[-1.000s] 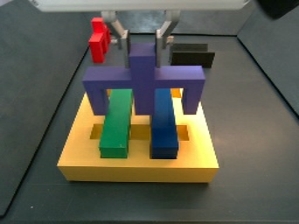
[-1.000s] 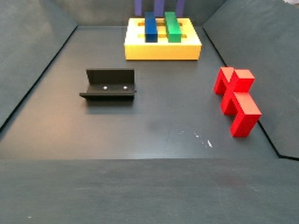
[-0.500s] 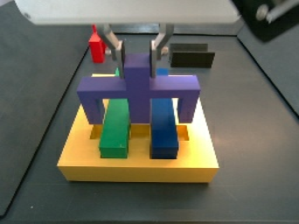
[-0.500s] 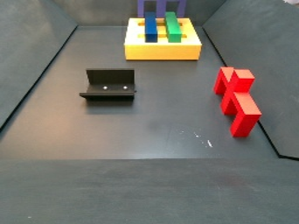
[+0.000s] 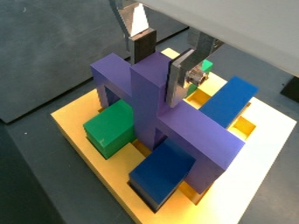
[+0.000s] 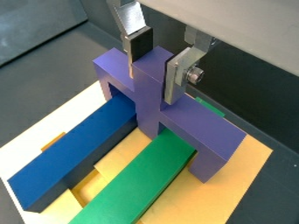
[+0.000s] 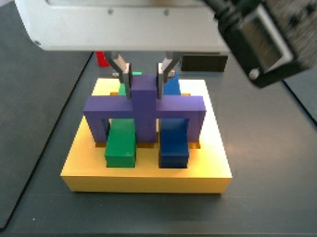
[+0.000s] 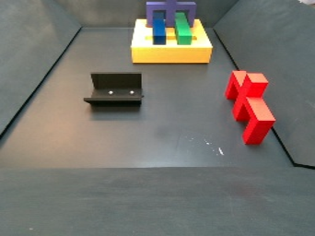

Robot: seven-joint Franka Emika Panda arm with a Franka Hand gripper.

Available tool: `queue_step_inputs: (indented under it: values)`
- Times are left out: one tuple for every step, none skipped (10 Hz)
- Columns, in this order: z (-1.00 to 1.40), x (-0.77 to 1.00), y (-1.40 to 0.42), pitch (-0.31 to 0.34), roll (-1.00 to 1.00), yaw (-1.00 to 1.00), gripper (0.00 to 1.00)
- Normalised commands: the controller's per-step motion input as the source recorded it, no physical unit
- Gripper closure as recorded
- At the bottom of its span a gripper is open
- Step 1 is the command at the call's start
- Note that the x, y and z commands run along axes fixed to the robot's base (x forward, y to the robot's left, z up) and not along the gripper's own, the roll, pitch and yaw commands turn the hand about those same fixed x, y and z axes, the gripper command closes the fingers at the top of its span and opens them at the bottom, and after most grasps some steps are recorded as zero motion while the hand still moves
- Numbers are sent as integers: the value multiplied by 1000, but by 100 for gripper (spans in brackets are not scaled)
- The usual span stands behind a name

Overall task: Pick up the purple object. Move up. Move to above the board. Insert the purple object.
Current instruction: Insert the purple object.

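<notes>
The purple object sits low over the yellow board, its legs down at the board's sides, straddling a green bar and a blue bar. My gripper is right above it, shut on the upright purple stem. Both wrist views show the silver fingers pressed on either side of the purple object, with my gripper over the board. In a side view the board lies at the far end with the purple object on it.
The dark fixture stands on the floor left of centre, and the fixture shows behind the board in a side view. A red block lies by the right wall, the red block peeking out behind my gripper.
My gripper has come down with the purple object, so its wide bar now sits lower over the green and blue bars and its legs reach the board.
</notes>
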Motion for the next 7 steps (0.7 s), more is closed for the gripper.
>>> queue_step_inputs:
  values:
    - [-94,0,-51,-41,0,0,100]
    - [-26,0,-49,-39,0,0,100]
    - [-9,71,-123,-36,0,0,100]
    - [-14,109,-111,-20,0,0,100]
    - [-34,117,-97,-24,0,0,100]
    - [-117,54,-51,-44,0,0,100]
    - [-254,0,0,-67,0,0,100]
